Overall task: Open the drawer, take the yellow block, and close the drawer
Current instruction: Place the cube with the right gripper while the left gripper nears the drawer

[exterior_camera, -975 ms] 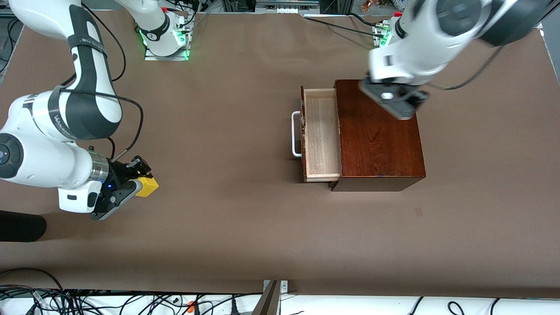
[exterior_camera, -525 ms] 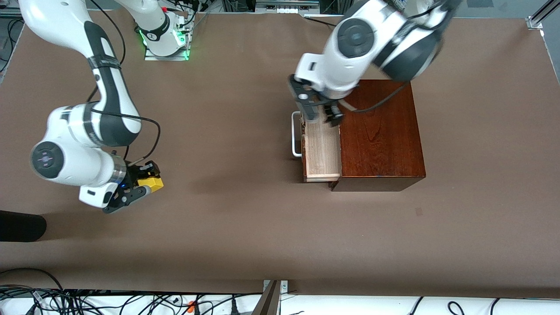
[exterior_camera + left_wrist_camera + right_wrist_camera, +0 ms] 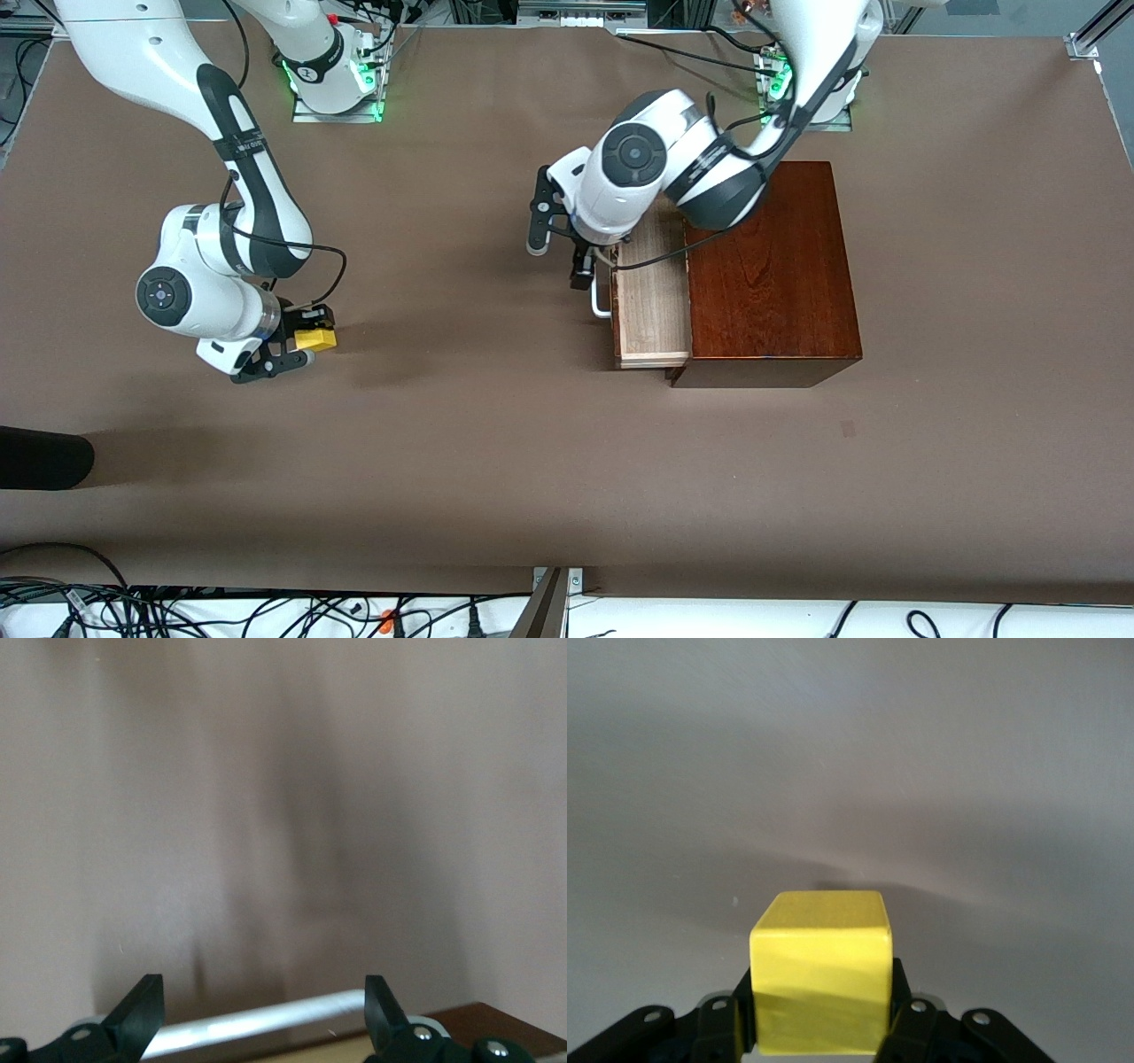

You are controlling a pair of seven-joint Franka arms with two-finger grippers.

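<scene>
Surface: brown covering (image 3: 496, 461) spreads across the whole surface we see, with cables along its edge nearest the front camera.
Yellow block: we find the yellow block (image 3: 316, 339) toward the right arm's end of the surface, well apart from the wooden box; in the right wrist view it fills the space between the fingers (image 3: 904, 1028), which press its two sides.
Right claw: the right claw (image 3: 301, 346) is clamped on the yellow block, low over bare surface.
Wooden box: the dark reddish-brown wooden box (image 3: 771, 275) sits toward the left arm's end of the surface.
Drawer: the drawer (image 3: 654, 310) is pulled out toward the right arm's end, and its pale wood floor shows nothing on it where we can see; its part farthest from the front camera is covered by the left arm.
Handle: the white loop handle (image 3: 600, 306) sticks out from the drawer front; in the left wrist view it (image 3: 257, 1028) runs as a pale bar between the fingertips (image 3: 142, 1005).
Left claw: the left claw (image 3: 558, 239) stands over the handle's end farthest from the front camera, its fingers wide apart, holding nothing.
</scene>
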